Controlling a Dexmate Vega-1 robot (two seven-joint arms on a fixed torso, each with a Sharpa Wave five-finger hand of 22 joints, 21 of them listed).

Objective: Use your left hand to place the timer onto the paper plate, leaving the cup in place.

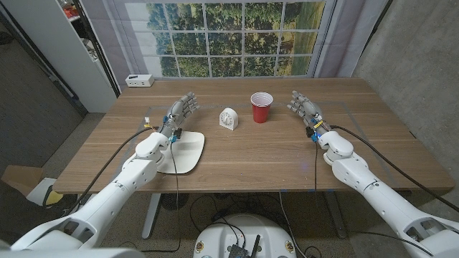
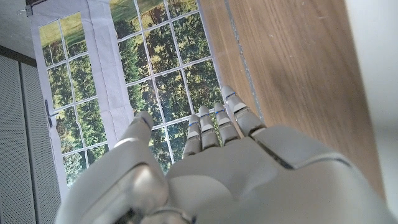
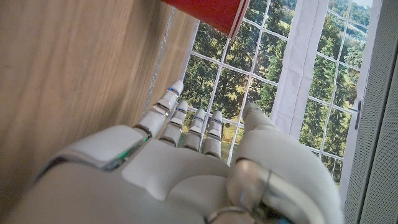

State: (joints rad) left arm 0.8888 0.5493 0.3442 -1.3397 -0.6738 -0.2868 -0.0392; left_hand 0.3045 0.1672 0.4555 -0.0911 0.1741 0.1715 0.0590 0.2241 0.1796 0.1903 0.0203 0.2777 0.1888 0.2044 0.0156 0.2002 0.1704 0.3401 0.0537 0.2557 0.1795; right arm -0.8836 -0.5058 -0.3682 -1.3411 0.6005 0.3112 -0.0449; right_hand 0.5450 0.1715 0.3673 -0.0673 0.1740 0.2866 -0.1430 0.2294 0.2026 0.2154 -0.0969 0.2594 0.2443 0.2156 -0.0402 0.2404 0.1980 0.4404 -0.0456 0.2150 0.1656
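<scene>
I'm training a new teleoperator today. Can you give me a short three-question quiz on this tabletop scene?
1. True or false: the timer already sits on the paper plate.
2. Which thing stands nearest the right hand? A) timer B) red cup C) paper plate
3. Fill in: the left hand holds ____.

Key
1. False: the timer stands on the bare table, apart from the plate.
2. B.
3. Nothing; its fingers are apart.
</scene>
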